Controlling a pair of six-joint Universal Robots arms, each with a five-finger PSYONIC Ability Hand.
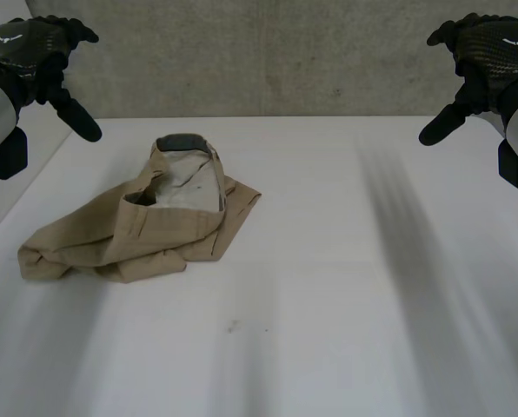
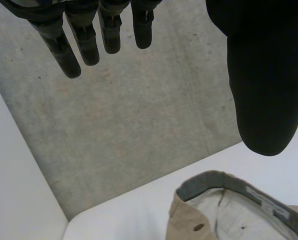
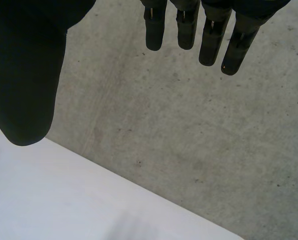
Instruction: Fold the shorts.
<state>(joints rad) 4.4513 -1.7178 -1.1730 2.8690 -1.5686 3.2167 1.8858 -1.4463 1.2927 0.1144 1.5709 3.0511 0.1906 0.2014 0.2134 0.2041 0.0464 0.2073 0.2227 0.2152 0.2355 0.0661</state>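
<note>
Shorts [image 1: 146, 230] heaped left of centre on white table [image 1: 346, 313], tan, crumpled, waistband [image 1: 182, 143] gaping toward the far edge, legs bunched toward the lower left. Task barely begun by the look of it: no clean fold anywhere, spreading flat and all folding left to do. Left hand [image 1: 33, 52] high at upper left, well apart from the cloth, fingers straight, thumb spread wide, holding nothing. Right hand [image 1: 489, 52] high at upper right, likewise wide and empty, far from the cloth. From the left wrist, waistband lying just past the thumb tip.
</note>
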